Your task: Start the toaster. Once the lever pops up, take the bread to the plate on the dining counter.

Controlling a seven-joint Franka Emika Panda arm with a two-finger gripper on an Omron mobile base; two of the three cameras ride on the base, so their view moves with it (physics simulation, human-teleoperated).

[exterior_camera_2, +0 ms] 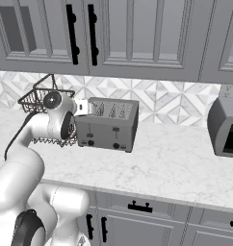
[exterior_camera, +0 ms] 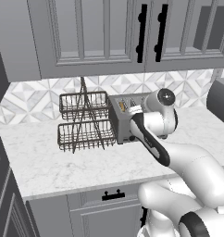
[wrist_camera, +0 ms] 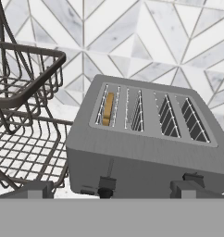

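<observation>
Gripper (wrist_camera: 109,189) jaws apart, holding nothing, as I hover just before the toaster (wrist_camera: 146,139); bread (wrist_camera: 108,109) sits in its slot nearest the rack (wrist_camera: 26,115).

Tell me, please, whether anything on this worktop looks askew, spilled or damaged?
Nothing stands out. The toaster sits flat beside the wire basket rack, with the bread upright in its end slot nearest the rack. The marble worktop shows no spill or damage.

Wire rack (wrist_camera: 26,115) crowds toaster (wrist_camera: 146,139) left; right side free.
</observation>
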